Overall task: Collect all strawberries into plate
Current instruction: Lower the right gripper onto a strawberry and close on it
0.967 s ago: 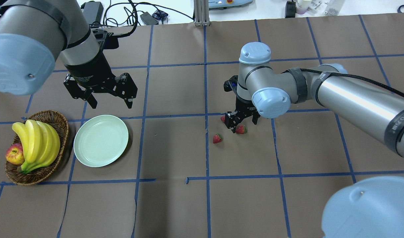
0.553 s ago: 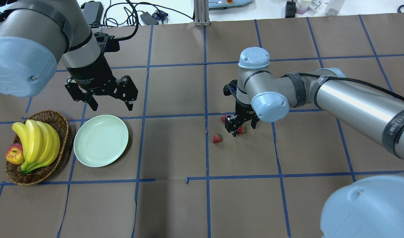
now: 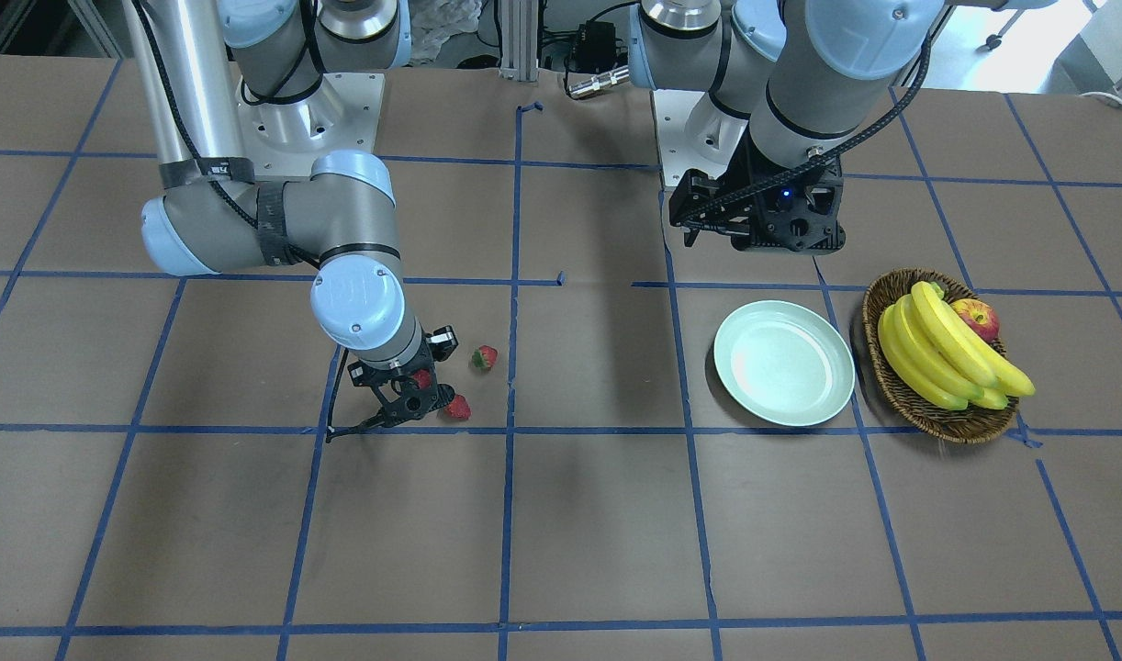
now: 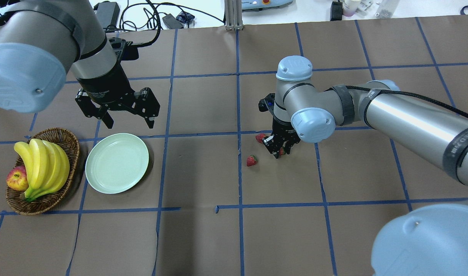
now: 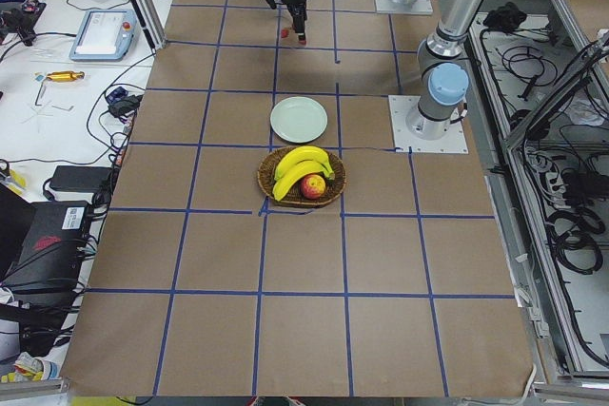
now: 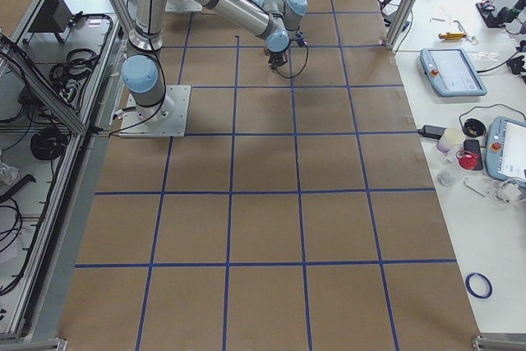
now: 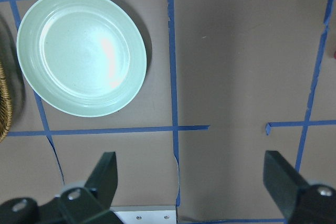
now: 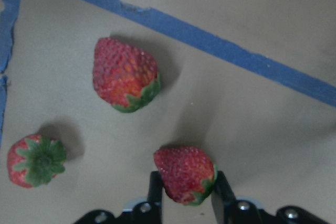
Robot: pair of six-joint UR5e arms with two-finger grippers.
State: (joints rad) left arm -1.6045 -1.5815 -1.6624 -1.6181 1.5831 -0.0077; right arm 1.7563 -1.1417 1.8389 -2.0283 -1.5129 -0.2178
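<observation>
Right jaws grasp one strawberry [image 8: 185,174]; beside it on the counter [image 4: 203,237] lie a second strawberry [image 4: 260,137] at ten o'clock and a third strawberry [image 4: 251,160] at eight. Left jaws hang released at twelve o'clock of the plate [image 4: 117,163].

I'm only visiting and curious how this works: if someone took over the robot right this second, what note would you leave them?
Right gripper: down at table level, shut on one strawberry.
Left gripper: open, empty, hovering just beyond the plate.
Other two strawberries: loose on the brown paper beside the right gripper.
Plate: empty, next to the banana basket.
Done: first grasp only.
Left: carry all three strawberries to the plate.
</observation>
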